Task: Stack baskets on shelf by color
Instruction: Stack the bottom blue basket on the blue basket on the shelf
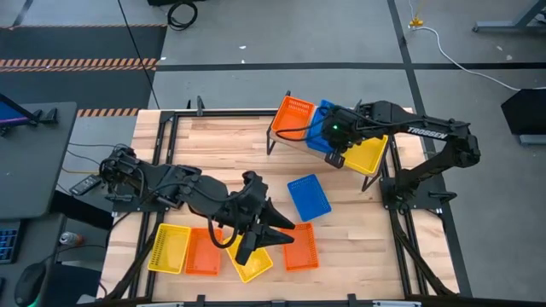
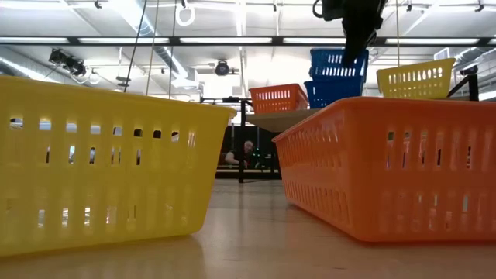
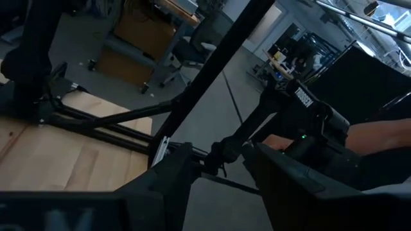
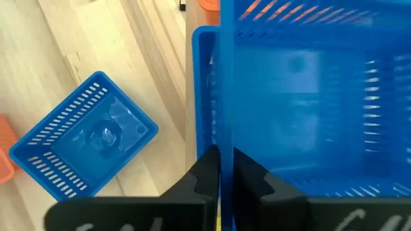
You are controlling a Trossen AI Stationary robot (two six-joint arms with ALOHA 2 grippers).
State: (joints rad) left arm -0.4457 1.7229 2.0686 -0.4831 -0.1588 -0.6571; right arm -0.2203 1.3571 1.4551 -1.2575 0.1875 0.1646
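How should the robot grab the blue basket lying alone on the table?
Best from above, pinching one thin mesh side wall of the blue plastic mesh basket. It lies flat, open side up, apart from the others, so its rim is exposed, as the right wrist view shows.

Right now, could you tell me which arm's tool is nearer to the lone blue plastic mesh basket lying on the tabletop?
Right. The left tool is high above the table, well over the front baskets; the right tool is up at the shelf, gripping a blue basket's wall.

bare tabletop (image 1: pixel 358 234) right of loose blue basket (image 1: pixel 308 197), open
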